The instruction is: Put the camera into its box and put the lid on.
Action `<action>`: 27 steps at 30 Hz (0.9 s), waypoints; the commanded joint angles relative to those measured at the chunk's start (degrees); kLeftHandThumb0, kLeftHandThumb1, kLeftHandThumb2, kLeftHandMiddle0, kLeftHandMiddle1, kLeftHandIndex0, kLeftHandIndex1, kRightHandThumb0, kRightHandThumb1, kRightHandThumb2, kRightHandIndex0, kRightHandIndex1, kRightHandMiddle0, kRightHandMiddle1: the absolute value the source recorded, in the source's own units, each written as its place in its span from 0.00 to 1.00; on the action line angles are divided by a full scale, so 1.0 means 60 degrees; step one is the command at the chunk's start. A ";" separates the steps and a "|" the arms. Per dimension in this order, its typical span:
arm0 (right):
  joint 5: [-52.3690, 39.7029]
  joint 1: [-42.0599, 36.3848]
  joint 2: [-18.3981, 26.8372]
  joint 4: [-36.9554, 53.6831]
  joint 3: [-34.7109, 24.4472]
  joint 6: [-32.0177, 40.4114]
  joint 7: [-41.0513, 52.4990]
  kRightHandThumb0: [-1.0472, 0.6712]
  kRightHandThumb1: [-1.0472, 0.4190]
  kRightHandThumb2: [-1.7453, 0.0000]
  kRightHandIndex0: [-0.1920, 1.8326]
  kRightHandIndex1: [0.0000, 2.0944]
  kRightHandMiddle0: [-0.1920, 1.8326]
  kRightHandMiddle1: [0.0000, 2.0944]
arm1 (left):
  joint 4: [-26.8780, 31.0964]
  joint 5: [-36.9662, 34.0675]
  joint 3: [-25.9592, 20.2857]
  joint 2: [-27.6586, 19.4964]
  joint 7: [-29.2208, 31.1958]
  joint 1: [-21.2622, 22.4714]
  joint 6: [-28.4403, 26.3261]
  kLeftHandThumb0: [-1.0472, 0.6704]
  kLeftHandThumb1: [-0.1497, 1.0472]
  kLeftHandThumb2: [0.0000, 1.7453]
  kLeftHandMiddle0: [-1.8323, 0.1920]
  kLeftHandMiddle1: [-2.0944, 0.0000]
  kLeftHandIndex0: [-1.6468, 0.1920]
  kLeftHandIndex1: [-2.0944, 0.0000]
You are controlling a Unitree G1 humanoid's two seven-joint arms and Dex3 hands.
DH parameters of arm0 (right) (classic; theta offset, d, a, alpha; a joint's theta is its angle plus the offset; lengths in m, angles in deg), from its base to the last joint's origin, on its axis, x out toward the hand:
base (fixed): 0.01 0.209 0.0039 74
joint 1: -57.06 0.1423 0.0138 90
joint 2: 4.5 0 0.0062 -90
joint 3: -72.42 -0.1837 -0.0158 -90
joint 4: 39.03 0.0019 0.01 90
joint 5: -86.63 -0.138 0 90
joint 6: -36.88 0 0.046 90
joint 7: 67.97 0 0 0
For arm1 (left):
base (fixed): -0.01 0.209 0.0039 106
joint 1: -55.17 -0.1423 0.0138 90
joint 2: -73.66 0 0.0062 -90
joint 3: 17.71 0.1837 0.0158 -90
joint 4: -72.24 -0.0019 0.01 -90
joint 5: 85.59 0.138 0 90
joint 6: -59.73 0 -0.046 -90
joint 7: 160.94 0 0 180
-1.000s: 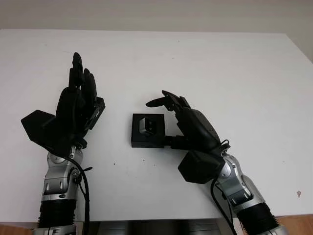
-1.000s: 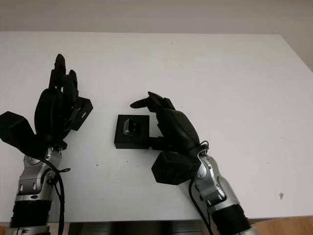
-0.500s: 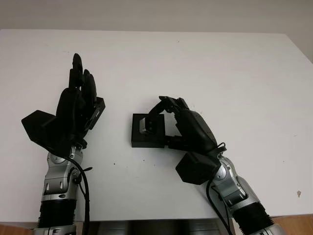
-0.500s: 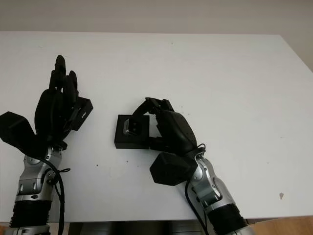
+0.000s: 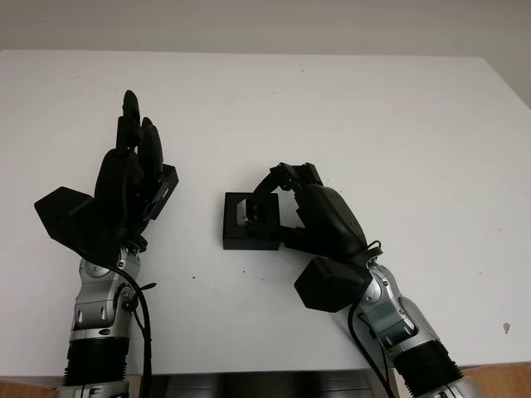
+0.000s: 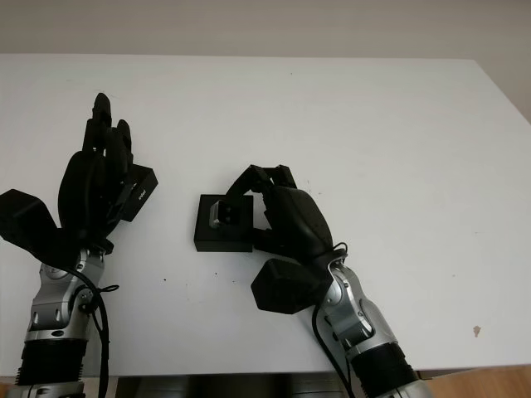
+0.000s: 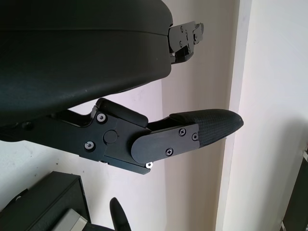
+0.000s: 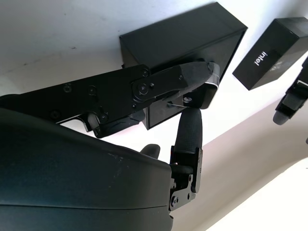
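Note:
The black box [image 5: 241,236] sits open at the middle of the white table. A small silver camera [image 5: 250,215] lies inside it. My right hand [image 5: 260,197] reaches over the box from the right, its fingers curled down and closed on the camera [image 8: 208,95]. The black lid [image 5: 166,187], marked "intel" [image 8: 263,57], lies left of the box. My left hand [image 5: 135,143] stands upright and open right beside the lid, holding nothing.
The white table [image 5: 373,108] stretches far behind and to the right of the box. Its front edge runs close below both forearms. A pale wall lies beyond the table's far edge.
My right hand's fingers, lifted above the box a second ago, have curled down onto the camera. The left hand and lid have not moved.

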 commanded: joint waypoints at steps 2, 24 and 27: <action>0.0194 -0.0124 0.0128 0.0180 0.0146 0.0131 0.0086 0.34 0.04 0.96 0.02 0.50 0.14 0.71 | 0.0061 0.0009 -0.0026 -0.0046 -0.0002 0.0008 0.0124 0.17 1.00 0.35 1.00 1.00 1.00 1.00; -0.1228 0.0132 0.0088 -0.0434 -0.0084 -0.1299 0.0143 0.41 0.01 0.97 0.00 0.68 0.20 0.92 | 0.0126 0.0092 0.0051 -0.0019 -0.0098 -0.0034 0.0064 0.18 1.00 0.35 1.00 1.00 1.00 1.00; -0.1351 0.0207 0.0052 -0.0605 -0.0151 -0.1534 0.0069 0.40 0.00 0.97 0.00 0.67 0.19 0.92 | 0.0184 0.0147 0.0079 0.0008 -0.0174 -0.0054 0.0039 0.18 1.00 0.36 1.00 1.00 1.00 1.00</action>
